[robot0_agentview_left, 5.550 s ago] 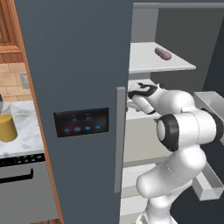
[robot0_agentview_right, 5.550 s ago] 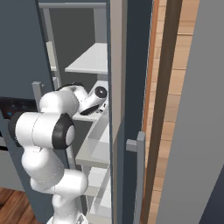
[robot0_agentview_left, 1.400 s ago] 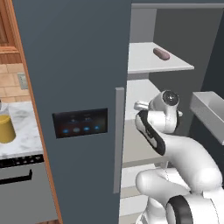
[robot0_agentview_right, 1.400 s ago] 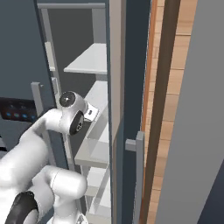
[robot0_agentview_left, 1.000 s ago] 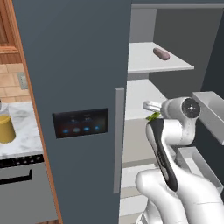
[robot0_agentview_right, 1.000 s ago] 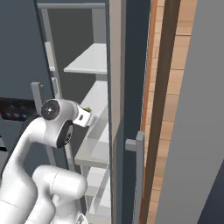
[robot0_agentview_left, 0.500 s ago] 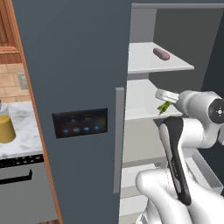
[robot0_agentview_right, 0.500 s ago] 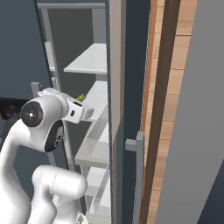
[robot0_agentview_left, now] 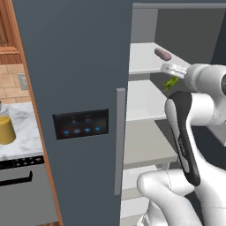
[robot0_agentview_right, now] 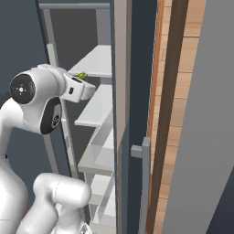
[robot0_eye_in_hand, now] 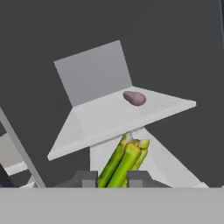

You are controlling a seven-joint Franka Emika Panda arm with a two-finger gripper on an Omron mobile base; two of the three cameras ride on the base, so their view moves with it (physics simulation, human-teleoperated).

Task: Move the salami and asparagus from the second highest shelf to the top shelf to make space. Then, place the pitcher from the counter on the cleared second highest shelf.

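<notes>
My gripper [robot0_eye_in_hand: 112, 179] is shut on the asparagus [robot0_eye_in_hand: 124, 159], a bunch of green stalks sticking out between the fingertips [robot0_eye_in_hand: 89, 178]. In the left base view the gripper [robot0_agentview_left: 171, 76] holds the asparagus [robot0_agentview_left: 171, 83] at the front edge of the top shelf [robot0_agentview_left: 141, 59], just below its level and above the second highest shelf [robot0_agentview_left: 143, 101]. The pinkish-brown salami [robot0_agentview_left: 162, 54] lies on the top shelf; the hand view has the salami [robot0_eye_in_hand: 134, 97] ahead on that slab [robot0_eye_in_hand: 100, 120]. The mustard-yellow pitcher [robot0_agentview_left: 6, 130] stands on the marble counter [robot0_agentview_left: 26, 143] at far left.
The closed dark grey fridge door [robot0_agentview_left: 79, 110] with its display panel stands between the counter and the shelves. Lower shelves [robot0_agentview_left: 148, 148] lie beneath the arm. In the right base view the other door's edge [robot0_agentview_right: 119, 114] runs close beside the gripper [robot0_agentview_right: 87, 82] and asparagus [robot0_agentview_right: 81, 75].
The arm has swung up and right in the left base view, lifting the asparagus from the second highest shelf's level to just below the top shelf's front edge. The salami has not moved.
</notes>
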